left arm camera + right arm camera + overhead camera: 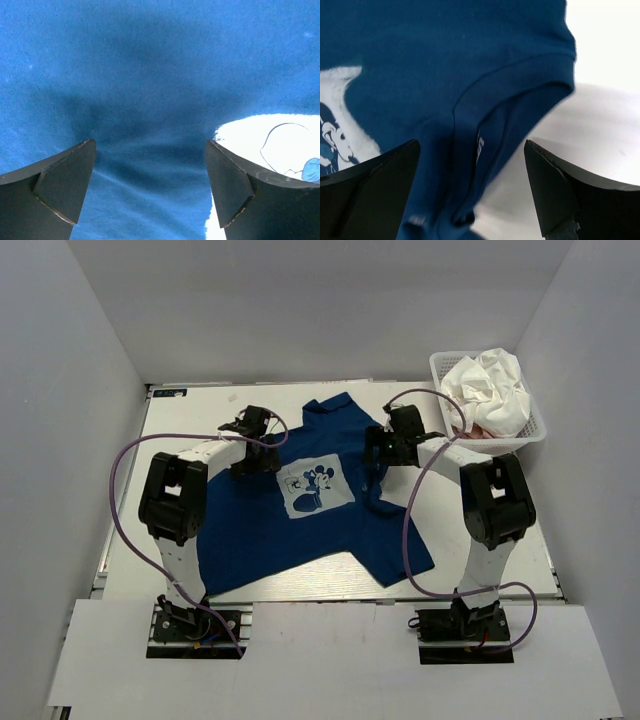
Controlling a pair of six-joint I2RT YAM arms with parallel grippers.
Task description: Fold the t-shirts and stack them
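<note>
I see both arms bent low over the blue t-shirt (260, 530); left tool (150, 141) and right tool (471, 141) wide, holding nothing.

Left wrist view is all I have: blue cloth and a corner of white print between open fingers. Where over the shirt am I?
Observer: Your left gripper hangs over the spread blue shirt, just left of its chest print in the top view.
Operator: Where is the other arm?
Observer: The right gripper is open over the collar, at the shirt's edge on the far side of the print from you.
Operator: And the rest of the laundry?
Observer: A white shirt lies crumpled in the basket at the back right, with pink cloth showing under it.
</note>
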